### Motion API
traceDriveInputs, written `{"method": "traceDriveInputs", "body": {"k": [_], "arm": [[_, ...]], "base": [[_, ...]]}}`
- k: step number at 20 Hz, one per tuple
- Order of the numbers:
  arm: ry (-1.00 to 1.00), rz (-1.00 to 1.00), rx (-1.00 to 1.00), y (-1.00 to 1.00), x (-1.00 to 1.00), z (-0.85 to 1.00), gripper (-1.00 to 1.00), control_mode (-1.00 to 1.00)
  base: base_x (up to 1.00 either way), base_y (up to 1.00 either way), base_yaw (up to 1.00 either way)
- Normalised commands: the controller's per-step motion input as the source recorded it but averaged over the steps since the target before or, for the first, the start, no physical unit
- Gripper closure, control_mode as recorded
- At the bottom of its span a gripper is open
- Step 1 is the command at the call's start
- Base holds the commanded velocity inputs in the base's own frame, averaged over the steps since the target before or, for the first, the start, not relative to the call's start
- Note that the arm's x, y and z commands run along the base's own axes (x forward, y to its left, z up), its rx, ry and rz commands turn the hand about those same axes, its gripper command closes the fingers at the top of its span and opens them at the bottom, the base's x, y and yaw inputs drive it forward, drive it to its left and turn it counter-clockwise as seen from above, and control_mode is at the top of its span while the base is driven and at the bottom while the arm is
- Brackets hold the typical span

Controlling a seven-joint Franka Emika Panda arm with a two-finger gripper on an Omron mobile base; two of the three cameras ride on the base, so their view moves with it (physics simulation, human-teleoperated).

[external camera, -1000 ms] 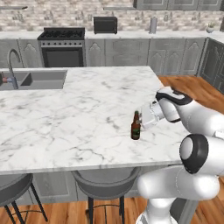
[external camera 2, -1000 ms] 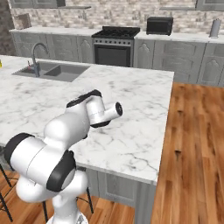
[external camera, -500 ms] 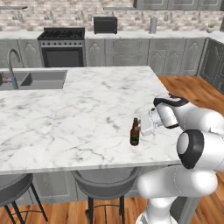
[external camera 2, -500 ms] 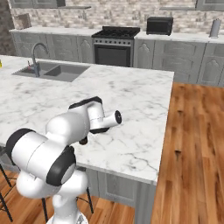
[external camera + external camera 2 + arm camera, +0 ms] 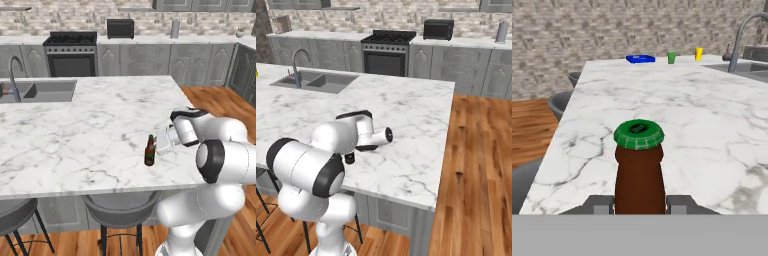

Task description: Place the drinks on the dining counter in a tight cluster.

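A slim dark brown beer bottle (image 5: 149, 151) with a green cap (image 5: 639, 134) stands upright near the front right edge of the white marble dining counter (image 5: 90, 130). My gripper (image 5: 157, 145) reaches in from the right and is shut on the bottle's neck. In the hand view the bottle (image 5: 639, 172) rises between the two grey fingers (image 5: 603, 204). From the right base view my own arm hides most of the bottle, and just its lower part (image 5: 349, 159) shows. Whether its base touches the marble I cannot tell.
The sink (image 5: 47, 91) and faucet (image 5: 15, 75) are built into the counter's far left, with a small dark reddish thing (image 5: 727, 52) beside the faucet. A blue item (image 5: 640, 59), a green cup (image 5: 671, 57) and a yellow cup (image 5: 698, 53) sit at the counter's far end. Stools (image 5: 120, 205) stand under the front edge.
The gripper has carried the bottle a little lower and toward the counter's front edge over the last second. Its grip has stayed shut.
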Motion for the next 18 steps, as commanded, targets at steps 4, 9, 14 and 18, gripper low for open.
{"method": "traceDriveInputs", "body": {"k": [4,9,14,18], "arm": [[0.0,0.0,0.0,0.03,0.25,-0.06,1.0,-1.0],[0.0,0.0,0.0,0.0,0.07,-0.11,1.0,-1.0],[0.0,0.0,0.0,0.0,0.0,-0.19,1.0,-1.0],[-0.01,0.0,0.0,0.0,0.0,-0.17,1.0,-1.0]], "base": [[0.0,0.0,0.0],[0.0,0.0,0.0],[0.0,0.0,0.0],[0.0,0.0,0.0]]}}
